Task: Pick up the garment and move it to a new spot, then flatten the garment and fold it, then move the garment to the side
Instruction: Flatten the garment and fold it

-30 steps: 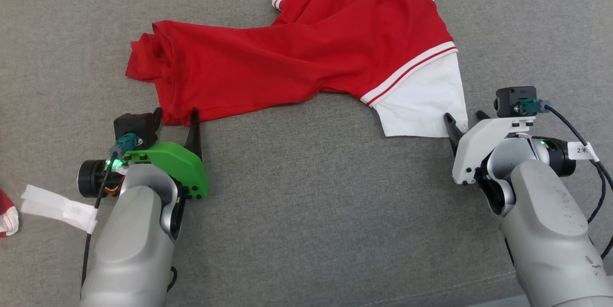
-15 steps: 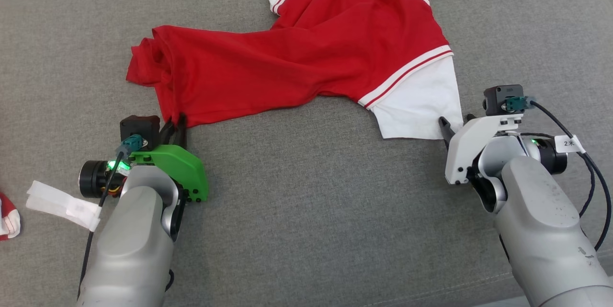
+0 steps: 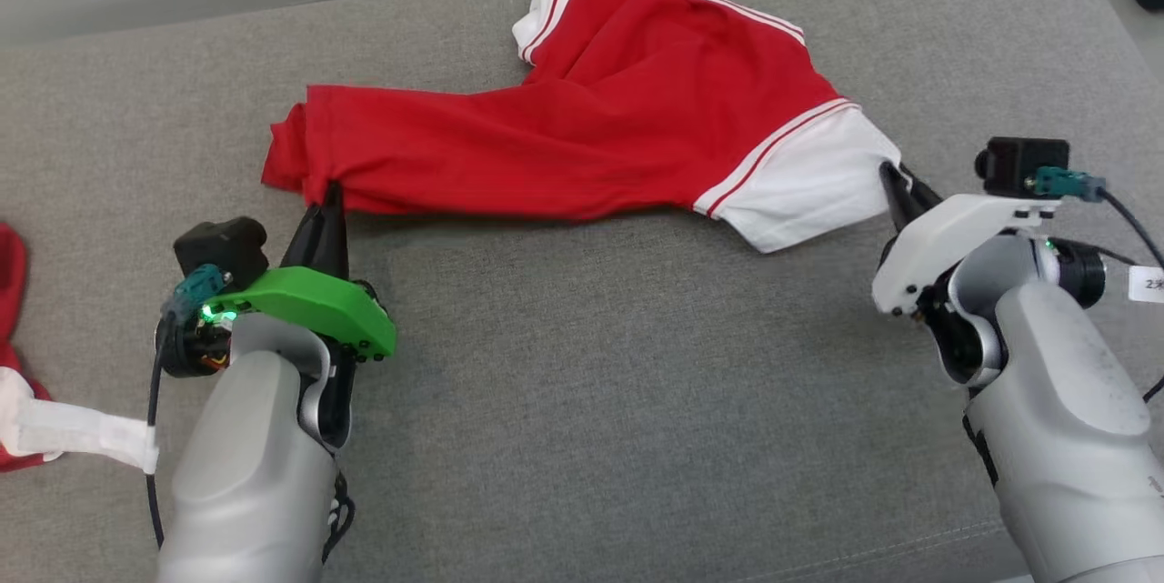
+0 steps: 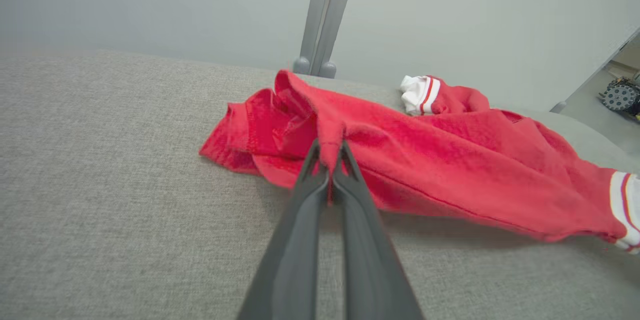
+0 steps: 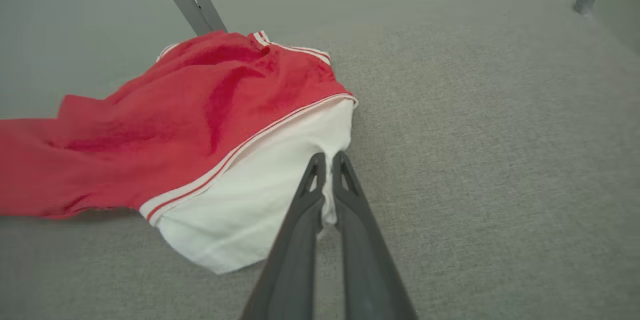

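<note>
**A:** Where is the garment?

**B:** The red jersey (image 3: 591,137) is stretched out on the grey upholstered surface (image 3: 582,401), toward its far half. The long red body runs to the robot's left. A white sleeve (image 3: 800,192), edged with red and white stripes, ends it on the right. A second white-trimmed cuff (image 3: 546,1) sits at the far edge, close to a grey metal post (image 4: 325,15).

**A:** And the left gripper?

**B:** The left gripper (image 3: 329,196) has its two dark fingers pressed together on the near edge of the red body, close to the bunched left end. In the left wrist view the cloth rises into a small peak between the tips, with a shadow beneath the fabric beside it.

**A:** The right one?

**B:** The right gripper (image 3: 891,175) is clamped on the outer edge of the white sleeve. The right wrist view shows white cloth squeezed between the closed fingers, and the sleeve fans out to their left.

**A:** How does the jersey hang between them?

**B:** It is drawn fairly straight from one grip to the other, with the shoulder part humped and creased behind.

**A:** Anything else around?

**B:** Another red cloth (image 3: 11,265) lies at the left margin of the head view, well apart from the jersey. A white tape tag (image 3: 82,433) is wrapped on the left arm's cable.
</note>
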Robot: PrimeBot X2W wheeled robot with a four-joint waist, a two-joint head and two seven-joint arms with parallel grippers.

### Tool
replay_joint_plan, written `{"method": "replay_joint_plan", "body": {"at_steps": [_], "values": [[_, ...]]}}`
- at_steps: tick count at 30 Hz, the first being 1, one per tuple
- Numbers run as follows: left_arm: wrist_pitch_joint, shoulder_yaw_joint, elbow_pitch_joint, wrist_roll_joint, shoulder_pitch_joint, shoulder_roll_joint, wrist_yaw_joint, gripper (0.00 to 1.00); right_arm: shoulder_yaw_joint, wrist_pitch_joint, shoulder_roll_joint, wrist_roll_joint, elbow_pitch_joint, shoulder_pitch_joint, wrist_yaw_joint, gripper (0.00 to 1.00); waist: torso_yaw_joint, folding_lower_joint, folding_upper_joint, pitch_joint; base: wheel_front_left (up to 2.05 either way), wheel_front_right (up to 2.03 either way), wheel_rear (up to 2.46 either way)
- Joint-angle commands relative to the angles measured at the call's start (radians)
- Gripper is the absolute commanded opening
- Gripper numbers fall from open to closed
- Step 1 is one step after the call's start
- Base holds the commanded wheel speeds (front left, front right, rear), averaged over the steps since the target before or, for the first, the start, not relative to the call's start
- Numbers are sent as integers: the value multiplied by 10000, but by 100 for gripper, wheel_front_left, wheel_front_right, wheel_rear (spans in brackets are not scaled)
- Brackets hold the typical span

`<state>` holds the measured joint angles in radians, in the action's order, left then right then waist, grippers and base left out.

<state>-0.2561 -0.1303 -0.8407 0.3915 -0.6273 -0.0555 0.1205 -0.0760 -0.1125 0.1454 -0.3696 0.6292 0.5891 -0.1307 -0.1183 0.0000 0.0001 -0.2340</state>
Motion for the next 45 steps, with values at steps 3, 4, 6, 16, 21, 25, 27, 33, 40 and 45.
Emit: {"method": "replay_joint_plan", "body": {"at_steps": [3, 4, 6, 16, 21, 25, 27, 33, 40, 45], "values": [[-58, 137, 970, 838, 295, -4, 90, 0, 186, 124, 111, -524, -1121, -19, 1, 0, -156, 0, -1, 578, 0, 0, 0], [-44, 99, 1266, 976, 309, 6, 106, 0, 216, 62, 151, -653, -1459, 27, 2, 0, -192, 0, -1, 651, 0, 0, 0], [156, -5, 1922, 1339, 268, -15, 105, 0, 189, -63, 292, -879, -2296, 191, 1, 0, -260, 0, -1, 781, 0, 0, 0], [2584, -61, 5325, 3026, -648, -1146, 115, 0, 524, -1345, 850, -1410, -5043, 1812, 1, 0, -395, 0, -1, 776, 0, 0, 0], [3646, 9, 6430, 3332, -1503, -1485, -60, 0, 795, -1902, 1112, -891, -5313, 3086, 1, 0, -331, 0, -1, 292, 0, 0, 0], [4070, 181, 6752, 3454, -2313, -1688, -250, 0, 936, -2050, 1067, -612, -4932, 4176, 1, 0, -362, 0, -1, -306, 0, 0, 0], [4073, 295, 6715, 3477, -2700, -1751, -304, 0, 875, -2006, 1012, -366, -4539, 4628, 1, 0, -411, 0, -1, -675, 0, 0, 0], [3715, 227, 6262, 2811, -4154, -2213, -306, 0, 675, -1313, 533, 278, -2689, 6187, 1, 0, -747, 0, -1, -2035, 0, 0, 0], [1858, 506, 5450, 2396, -6129, -2384, -104, 0, 1620, 1429, -436, 690, -852, 8636, 2, 0, -1019, 0, -1, -3157, 0, 0, 0], [486, 272, 5537, 2276, -7413, -2378, 45, 0, 1897, 3375, -576, 601, -881, 9977, 1, 0, -817, 0, -1, -3437, 0, 0, 0]]}}
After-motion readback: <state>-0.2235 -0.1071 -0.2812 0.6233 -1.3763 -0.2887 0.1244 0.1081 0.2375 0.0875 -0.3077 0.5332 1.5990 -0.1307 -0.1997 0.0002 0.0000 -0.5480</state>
